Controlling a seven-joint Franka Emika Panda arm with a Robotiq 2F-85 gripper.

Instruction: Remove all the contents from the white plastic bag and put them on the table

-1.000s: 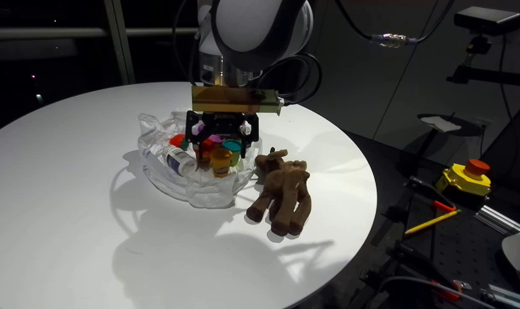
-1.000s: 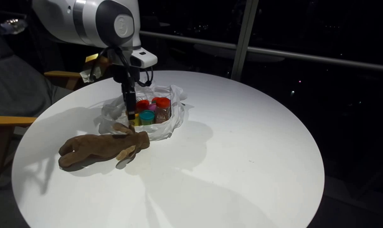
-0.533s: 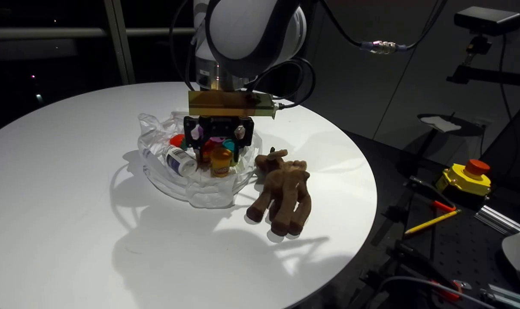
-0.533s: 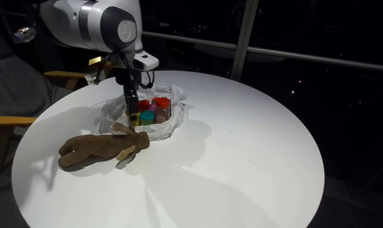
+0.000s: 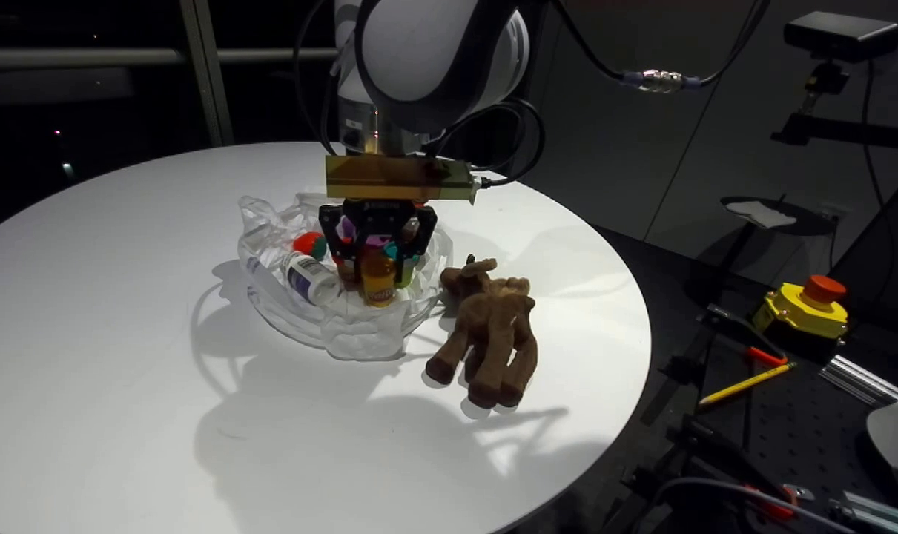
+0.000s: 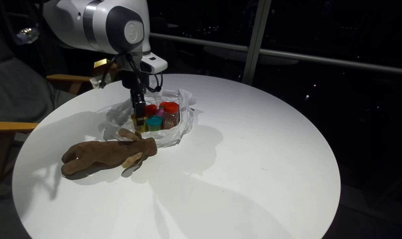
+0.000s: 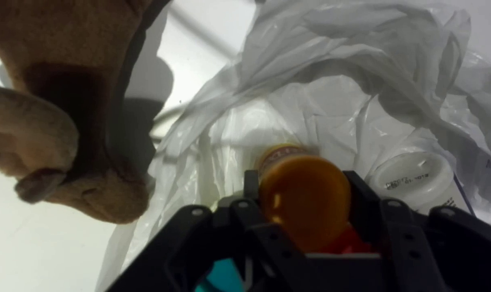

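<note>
White bag (image 5: 363,337): on the desk (image 5: 122,386), mouth spread open; I judge the job to be in its early part, with one thing apparently out, one in the grasp, and six others that can be made out inside. More may be hidden.
Clock faces: each read as its view shows it, with the orange tub (image 7: 306,194) at the centre.
Fingers (image 7: 363,209): clamped on the orange tub, one at each side, down within the bag's mouth.
Orange tub: inside the bag, roughly upright. No clear gap shows beneath it, so I take it as gripped but not lifted; raising it over the rim looks like the step due.
Plush toy (image 5: 493,326): brown, lying at 4 o'clock in an exterior view, just beside the bag; whether they touch is unclear. Probably the piece already removed.
White bottle (image 5: 309,278): 9 o'clock in an exterior view, lying in the bag, left to do.
Red-and-green thing (image 5: 308,243): 10 o'clock in an exterior view, left to do, kind unclear.
Teal-lidded tub (image 6: 154,122): 3 o'clock in an exterior view, next to the orange tub, yet to come out.
Red-capped jar (image 6: 170,119): past the teal-lidded tub, between 2 and 3 o'clock, also waiting.
Red lid (image 6: 151,110) and pink piece (image 6: 160,112): between 1 and 2 o'clock, partly hidden, remaining too.
</note>
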